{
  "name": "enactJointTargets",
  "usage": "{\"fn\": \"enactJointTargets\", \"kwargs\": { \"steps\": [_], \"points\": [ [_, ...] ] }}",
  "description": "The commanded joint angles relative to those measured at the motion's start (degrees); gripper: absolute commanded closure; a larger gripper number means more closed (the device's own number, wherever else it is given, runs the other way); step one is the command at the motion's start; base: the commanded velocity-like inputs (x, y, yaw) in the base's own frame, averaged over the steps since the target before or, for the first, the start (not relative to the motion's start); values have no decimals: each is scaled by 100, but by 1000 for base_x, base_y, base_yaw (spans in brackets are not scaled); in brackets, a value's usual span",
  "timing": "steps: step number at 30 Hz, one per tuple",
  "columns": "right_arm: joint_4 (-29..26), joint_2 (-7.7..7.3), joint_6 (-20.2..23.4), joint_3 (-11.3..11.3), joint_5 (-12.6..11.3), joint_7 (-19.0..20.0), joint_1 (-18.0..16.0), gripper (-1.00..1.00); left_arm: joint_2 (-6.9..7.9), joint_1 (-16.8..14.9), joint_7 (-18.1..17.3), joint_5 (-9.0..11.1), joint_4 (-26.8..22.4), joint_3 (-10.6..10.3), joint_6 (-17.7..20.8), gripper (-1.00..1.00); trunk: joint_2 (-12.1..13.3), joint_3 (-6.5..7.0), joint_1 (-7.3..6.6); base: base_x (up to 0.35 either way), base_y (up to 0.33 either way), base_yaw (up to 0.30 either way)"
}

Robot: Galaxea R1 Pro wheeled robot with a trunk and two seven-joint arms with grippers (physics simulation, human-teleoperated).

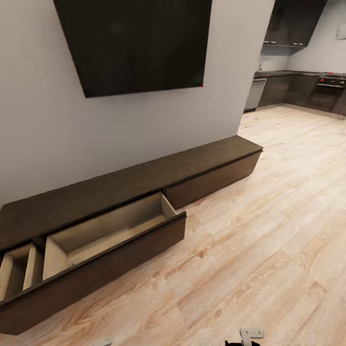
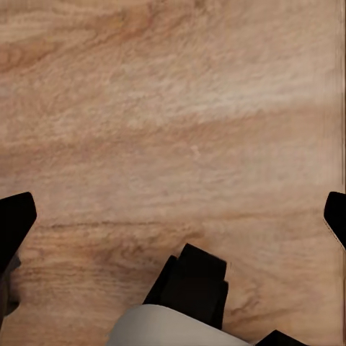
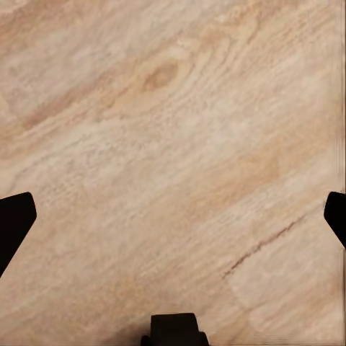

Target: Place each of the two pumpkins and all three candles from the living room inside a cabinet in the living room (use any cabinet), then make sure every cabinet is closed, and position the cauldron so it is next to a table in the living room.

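The long low dark-brown cabinet (image 1: 144, 180) runs along the white wall in the head view. Its middle drawer (image 1: 110, 230) is pulled out over the floor, and its pale wood inside looks empty. A second drawer (image 1: 19, 269) at the far left is also out. The right front panel (image 1: 214, 180) is closed. The pumpkins, candles and cauldron are out of view. My left gripper (image 2: 173, 216) is open above bare wood floor, its black fingertips (image 2: 14, 223) far apart. My right gripper (image 3: 173, 216) is open too, over the floor with nothing between its fingers.
A big dark TV screen (image 1: 139, 43) hangs on the wall above the cabinet. Light wood floor (image 1: 269, 230) stretches to the right towards a kitchen with grey units and an oven (image 1: 329, 91). The open drawer front juts into the floor space.
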Motion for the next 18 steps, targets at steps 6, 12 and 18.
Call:
{"fn": "enactJointTargets", "kwargs": {
  "steps": [6,12,18],
  "points": [
    [4,1,-69,0,-1,0,0,-100,3,0,0,0,0,-4,0,-100,0,23,0,0,0,-274],
    [3,2,-79,0,-1,0,0,-100,3,0,0,0,-1,-1,0,-100,0,44,0,0,0,-276],
    [-1,4,-87,0,6,0,0,-100,2,2,0,0,0,-2,0,-100,0,62,0,0,0,-279]
  ]
}}
